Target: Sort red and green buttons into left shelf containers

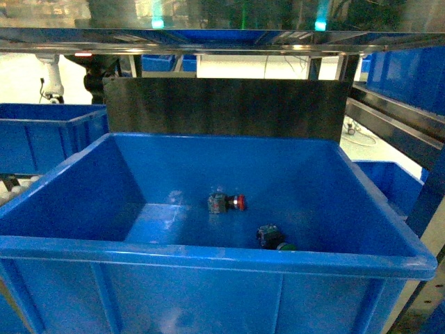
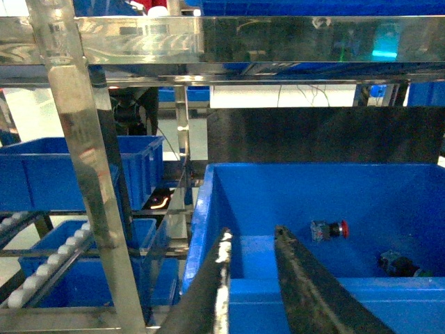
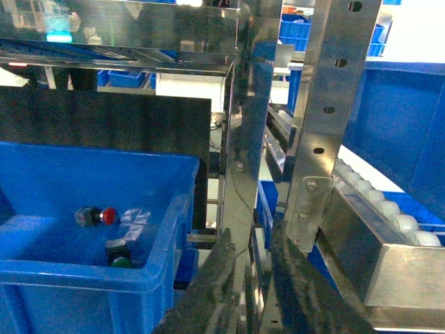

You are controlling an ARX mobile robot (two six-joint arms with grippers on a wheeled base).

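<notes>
Red button: [image 1: 227, 202] lies on its side on the bin floor, near the middle.
Green button: [image 1: 273, 238] lies just inside the bin's front wall, right of centre, apart from the red one.
Bin: [image 1: 208, 254] large blue one, holding both buttons.
Left gripper: [image 2: 252, 240] jaws apart, empty, at the bin's near left rim.
Right gripper: [image 3: 247, 243] jaws apart, empty, outside the bin's right wall, by the steel upright [image 3: 327, 118].
Risk: the glossy caps could roll from a pinch; the green one hugs the wall, so a finger may strike the rim; the right arm may clip the upright.

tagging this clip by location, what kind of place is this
Probably a factory or warehouse parts-picking area: large blue plastic bins sit on steel racking with roller tracks, and push buttons lie loose in one bin.
</notes>
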